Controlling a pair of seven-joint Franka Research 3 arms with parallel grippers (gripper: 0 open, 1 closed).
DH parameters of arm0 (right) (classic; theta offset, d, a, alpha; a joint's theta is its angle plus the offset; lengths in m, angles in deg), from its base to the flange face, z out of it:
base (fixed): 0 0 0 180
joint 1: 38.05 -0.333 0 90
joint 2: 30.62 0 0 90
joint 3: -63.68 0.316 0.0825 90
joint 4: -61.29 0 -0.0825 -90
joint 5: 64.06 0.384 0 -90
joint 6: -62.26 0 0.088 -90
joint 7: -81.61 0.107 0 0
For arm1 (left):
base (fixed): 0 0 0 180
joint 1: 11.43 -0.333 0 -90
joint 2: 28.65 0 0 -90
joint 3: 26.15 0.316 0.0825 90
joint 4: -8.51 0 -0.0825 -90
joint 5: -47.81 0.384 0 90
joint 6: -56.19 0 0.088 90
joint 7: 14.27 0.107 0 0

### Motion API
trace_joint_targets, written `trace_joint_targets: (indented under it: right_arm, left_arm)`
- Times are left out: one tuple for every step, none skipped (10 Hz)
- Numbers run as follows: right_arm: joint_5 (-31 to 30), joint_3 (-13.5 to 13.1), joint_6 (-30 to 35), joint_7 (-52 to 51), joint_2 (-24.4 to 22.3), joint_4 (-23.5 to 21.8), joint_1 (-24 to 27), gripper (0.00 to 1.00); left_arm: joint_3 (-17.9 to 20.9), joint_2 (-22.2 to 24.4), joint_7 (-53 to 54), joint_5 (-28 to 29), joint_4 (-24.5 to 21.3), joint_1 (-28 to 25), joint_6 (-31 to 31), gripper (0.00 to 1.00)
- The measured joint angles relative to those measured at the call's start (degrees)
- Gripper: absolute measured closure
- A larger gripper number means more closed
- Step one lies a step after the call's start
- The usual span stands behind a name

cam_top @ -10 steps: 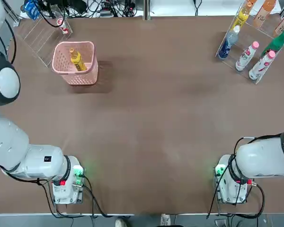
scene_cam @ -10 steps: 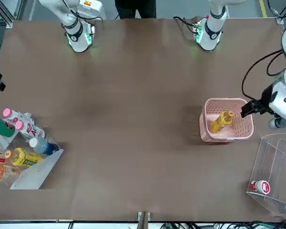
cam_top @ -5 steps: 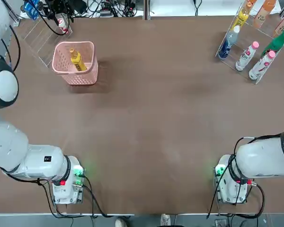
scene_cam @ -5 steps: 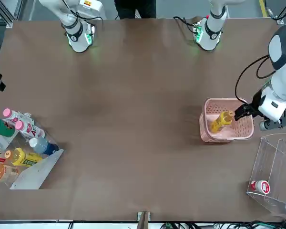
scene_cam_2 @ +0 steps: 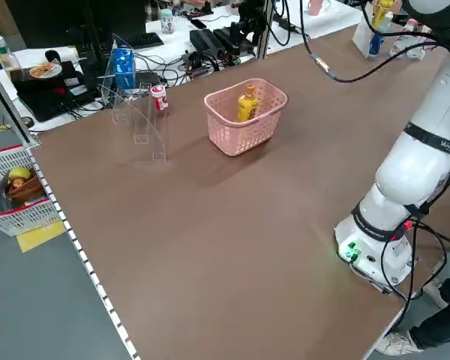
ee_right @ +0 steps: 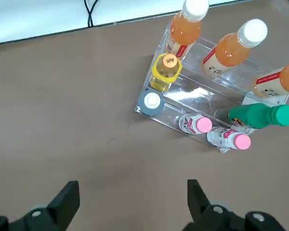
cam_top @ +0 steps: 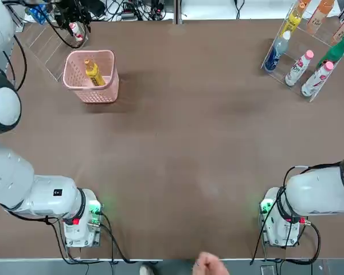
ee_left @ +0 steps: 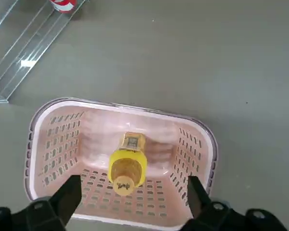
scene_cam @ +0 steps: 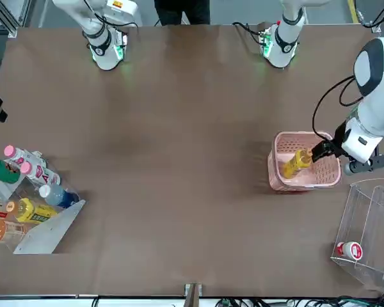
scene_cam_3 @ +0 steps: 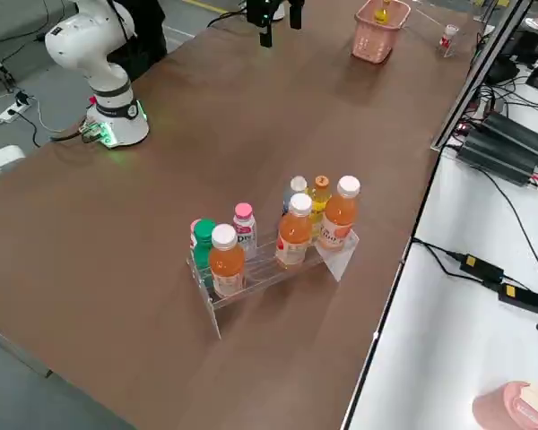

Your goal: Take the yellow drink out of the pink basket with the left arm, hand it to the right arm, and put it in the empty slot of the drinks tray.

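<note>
Pink basket (cam_top: 90,76): mesh-walled, on the brown table (cam_top: 189,143) at the robot's far left, just beside a clear acrylic box (scene_cam_2: 139,112) with a small red-white can (scene_cam_2: 159,97).
Yellow drink (ee_left: 128,163): inside the basket, leaning, cap up, nothing gripping it.
Left gripper (ee_left: 130,202): above the basket's rim, pointing down at the drink; fingers spread wide, one to each side of the cap and clear of it, holding nothing.
Right gripper (ee_right: 130,204): raised high over the table, looking down towards the tray; fingers wide apart, holding nothing.
Tray (ee_right: 202,103): clear rack at the far right corner, bearing orange, yellow, blue, green and pink-capped bottles.
Person: a hand (cam_top: 209,264) shows at the near table edge in the top view.
</note>
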Motion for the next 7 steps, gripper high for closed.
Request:
trace_joint_targets:
  right_arm:
    - [0.00,0.00,0.00,0.00,0.00,0.00,0.00,0.01]
    - [0.00,0.00,0.00,0.00,0.00,0.00,0.00,0.01]
    - [0.00,0.00,-0.01,0.00,0.00,0.00,0.00,0.01]
    - [0.00,0.00,-0.01,0.00,0.00,0.00,0.00,0.01]
    - [0.00,0.00,-0.04,0.00,0.00,0.00,0.00,0.01]
    - [0.00,-0.01,-0.07,0.00,0.00,0.00,0.00,0.01]
    - [0.00,-0.01,-0.08,0.00,0.00,0.00,0.01,0.01]
  left_arm:
    - [-0.49,0.36,-0.84,0.00,-1.49,0.01,1.77,0.03]
    - [-1.03,0.63,-1.60,0.02,-3.46,0.01,4.09,0.03]
    - [-1.33,0.76,-1.89,0.29,-5.40,0.01,6.23,0.03]
    - [-1.42,0.80,-1.98,0.44,-6.92,0.01,8.07,0.03]
    - [-1.46,0.85,-1.98,0.46,-8.55,0.01,10.19,0.03]
    - [-1.46,0.88,-1.98,0.46,-10.22,0.00,12.16,0.03]
    - [-1.46,0.89,-1.98,0.46,-11.33,-0.01,13.16,0.03]
